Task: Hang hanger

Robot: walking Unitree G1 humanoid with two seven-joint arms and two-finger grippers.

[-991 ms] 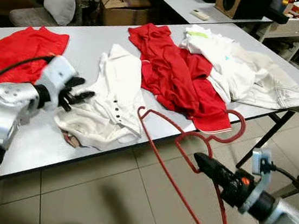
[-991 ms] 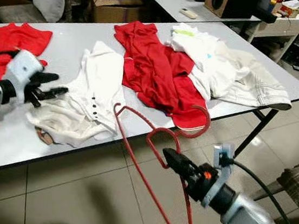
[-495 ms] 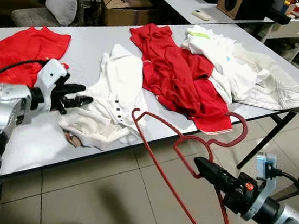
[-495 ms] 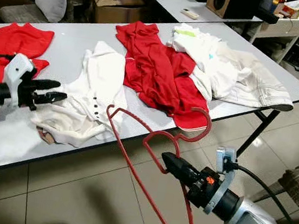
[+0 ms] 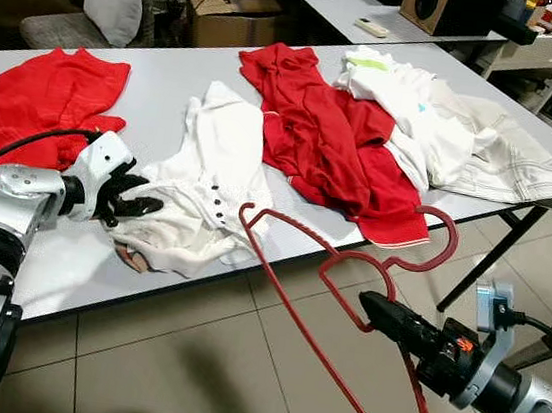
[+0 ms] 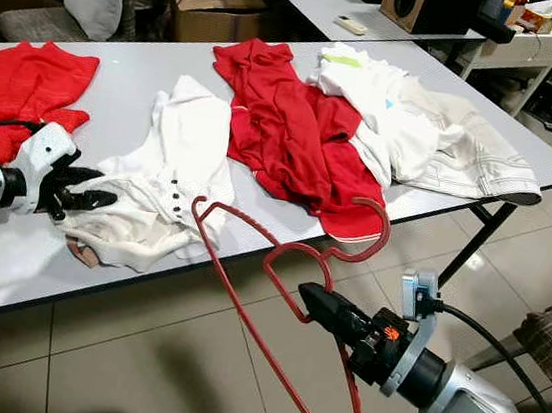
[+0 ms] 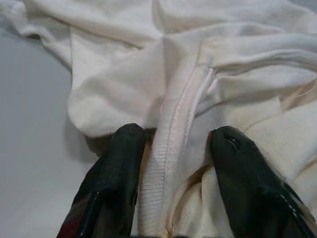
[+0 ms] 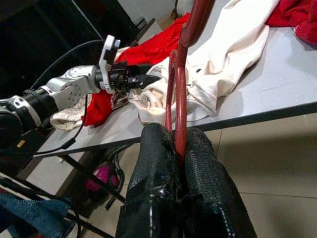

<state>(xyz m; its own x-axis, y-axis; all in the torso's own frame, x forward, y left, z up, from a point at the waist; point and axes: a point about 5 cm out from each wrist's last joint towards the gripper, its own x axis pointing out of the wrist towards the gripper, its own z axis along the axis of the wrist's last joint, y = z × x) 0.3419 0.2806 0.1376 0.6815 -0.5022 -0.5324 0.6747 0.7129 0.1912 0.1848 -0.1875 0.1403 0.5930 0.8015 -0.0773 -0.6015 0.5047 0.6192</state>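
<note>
A red wire hanger hangs in the air in front of the table's near edge, its hook toward the red shirt. My right gripper is shut on the hanger's shoulder near the hook, also seen as in the right wrist view. A white shirt with dark buttons lies crumpled on the grey table. My left gripper is at the shirt's near left edge, open, with a ribbed fold of the white shirt between its fingers.
A red shirt lies in the table's middle, a second red garment at the left, and white and beige clothes at the right. Behind stand a cardboard box, a second table and a speaker. Tiled floor lies below.
My left gripper has dropped onto the white shirt's edge, its fingers now astride a fold. The hanger and right gripper have shifted only slightly.
</note>
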